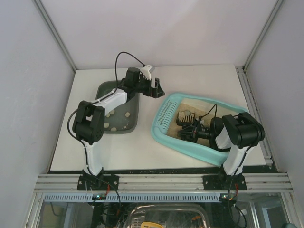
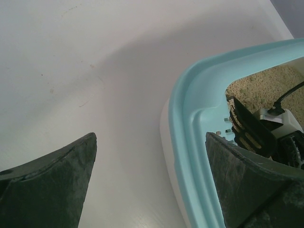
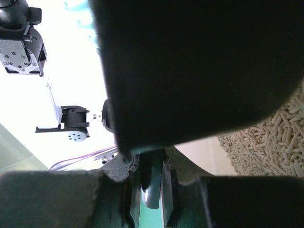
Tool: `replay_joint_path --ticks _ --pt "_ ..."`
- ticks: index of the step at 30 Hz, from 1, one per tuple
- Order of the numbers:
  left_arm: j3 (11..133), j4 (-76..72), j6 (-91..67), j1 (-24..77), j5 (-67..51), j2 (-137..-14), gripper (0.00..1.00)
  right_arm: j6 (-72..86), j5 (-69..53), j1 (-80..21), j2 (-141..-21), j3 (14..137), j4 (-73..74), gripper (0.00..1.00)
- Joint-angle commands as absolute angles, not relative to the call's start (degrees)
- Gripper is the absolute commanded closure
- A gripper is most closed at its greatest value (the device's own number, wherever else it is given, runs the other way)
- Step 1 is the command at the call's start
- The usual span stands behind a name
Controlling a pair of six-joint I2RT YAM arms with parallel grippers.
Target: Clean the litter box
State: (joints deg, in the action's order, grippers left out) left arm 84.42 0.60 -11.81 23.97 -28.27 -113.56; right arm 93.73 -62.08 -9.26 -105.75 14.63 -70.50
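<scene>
Turquoise litter box [image 1: 189, 148] contains the right gripper [image 1: 191, 131], clamped on a black scoop [image 1: 185, 117]; left gripper [image 1: 154, 89] spread wide alongside.

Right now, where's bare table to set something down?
Bare table: far strip behind the litter box; near strip before the grey tray; the gap between them, though the open left fingers hang over its far end. Crowded: inside the box, right fingers shut on the scoop.

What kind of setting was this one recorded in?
Probably a lab test cell, not a home: plain white walls on aluminium framing, a white table, and a turquoise litter box staged on it.
</scene>
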Motion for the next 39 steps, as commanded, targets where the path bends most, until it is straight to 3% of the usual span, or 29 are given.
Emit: replay_joint_path --ticks 1,9,19,39 --pt "85.0 0.8 -10.3 22.9 -31.1 -110.7 0.00 89.7 -63.1 -9.3 -102.9 15.7 -66.3 1.00" --pt "84.9 1.3 -10.3 22.2 -32.3 -110.7 0.00 84.5 -63.8 -9.2 -101.1 16.4 -60.0 1.00" --pt "85.9 2.2 -10.9 21.2 -33.0 -110.8 0.00 67.4 -63.1 -8.0 -91.1 18.9 -33.1 1.00" --pt "84.2 4.6 -8.9 21.2 -33.3 -108.3 0.00 61.3 -61.1 -6.3 -82.5 18.5 -26.5 1.00"
